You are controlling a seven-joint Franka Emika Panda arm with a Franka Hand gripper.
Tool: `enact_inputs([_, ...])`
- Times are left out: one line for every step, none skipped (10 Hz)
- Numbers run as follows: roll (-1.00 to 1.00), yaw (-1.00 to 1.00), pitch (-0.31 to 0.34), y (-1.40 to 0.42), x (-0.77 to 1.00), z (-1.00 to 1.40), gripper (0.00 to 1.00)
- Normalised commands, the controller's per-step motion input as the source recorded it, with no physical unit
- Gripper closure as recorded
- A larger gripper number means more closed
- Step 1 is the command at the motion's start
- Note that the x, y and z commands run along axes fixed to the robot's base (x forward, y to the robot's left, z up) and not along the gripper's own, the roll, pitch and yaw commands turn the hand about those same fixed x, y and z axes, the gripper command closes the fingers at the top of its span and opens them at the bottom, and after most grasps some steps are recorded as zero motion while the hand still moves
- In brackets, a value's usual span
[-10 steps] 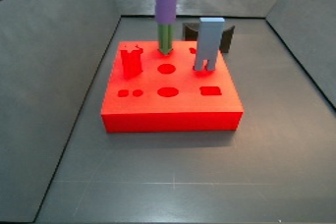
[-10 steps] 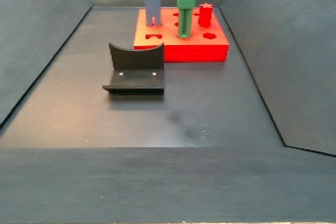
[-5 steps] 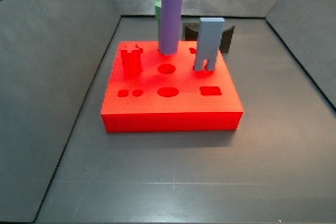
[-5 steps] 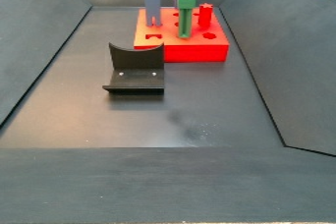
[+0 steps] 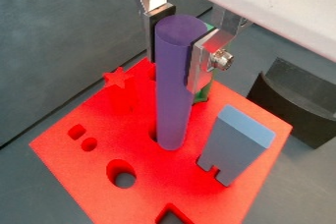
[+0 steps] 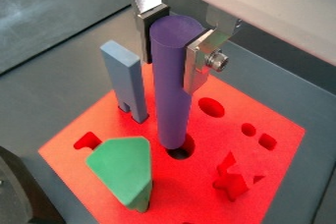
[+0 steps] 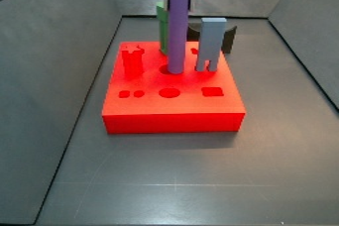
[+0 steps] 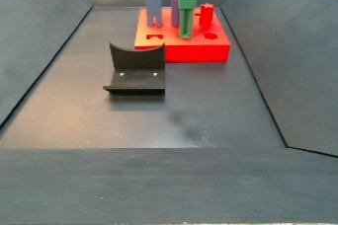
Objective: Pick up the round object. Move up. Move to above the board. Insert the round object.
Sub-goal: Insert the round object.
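Now the purple round peg [image 5: 176, 81] hangs over the red board [image 5: 138, 144].
Gripper [image 5: 182, 43] fingers pinch its top, toward the table's far edge.

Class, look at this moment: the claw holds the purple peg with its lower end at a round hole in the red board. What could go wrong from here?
1. The claw grips the purple peg only near its top; if the peg tilts, it might jam in the round hole of the red board.
2. The grey-blue square peg and green peg stand close by; a sideways drift could knock them.
3. Opening too early might leave the peg leaning.
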Motion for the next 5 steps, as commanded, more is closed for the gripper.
enact_inputs([0.03,0.0,-0.073,0.0,-0.41,0.0,1.0])
enact_inputs([0.07,0.0,-0.097,0.0,-0.48,0.0,1.0])
enact_inputs([0.06,0.0,-0.097,0.0,-0.39,0.0,1.0])
enact_inputs([0.01,0.0,-0.076,-0.01,-0.07,-0.18,1.0])
enact_inputs([0.0,0.0,-0.06,-0.07,0.12,-0.29,1.0])
